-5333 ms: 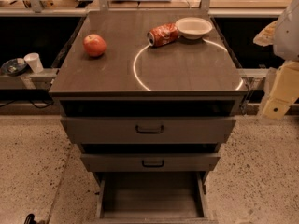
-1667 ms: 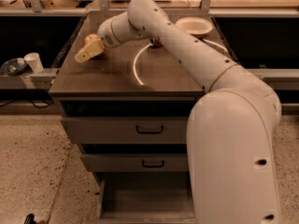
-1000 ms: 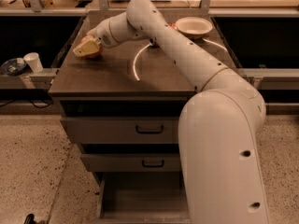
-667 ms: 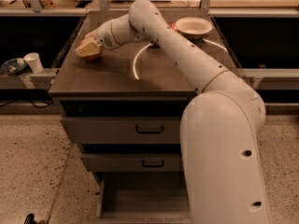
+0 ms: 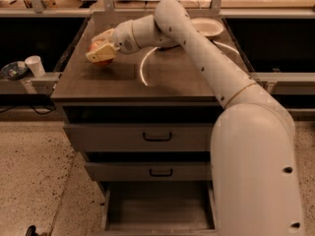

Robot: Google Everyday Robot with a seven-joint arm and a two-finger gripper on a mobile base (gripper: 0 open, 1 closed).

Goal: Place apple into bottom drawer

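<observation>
The apple (image 5: pixel 102 59) is on the left part of the cabinet top (image 5: pixel 167 80); only red slivers of it show between the cream fingers. My gripper (image 5: pixel 101 52) is at the apple, with its fingers closed around it. I cannot tell whether the apple is resting on the top or just above it. My arm reaches in from the lower right across the top. The bottom drawer (image 5: pixel 157 208) is pulled out at the foot of the cabinet, and its dark inside is bare. The soda can is hidden behind my arm.
A white bowl (image 5: pixel 207 27) sits at the back right of the top. Two closed drawers with black handles (image 5: pixel 157 136) are above the open one. A white cup (image 5: pixel 34 65) and a small dish (image 5: pixel 12 69) stand on a ledge at the left.
My gripper has shifted slightly to the right and toward the front edge. Red parts of the apple now show between its fingers.
</observation>
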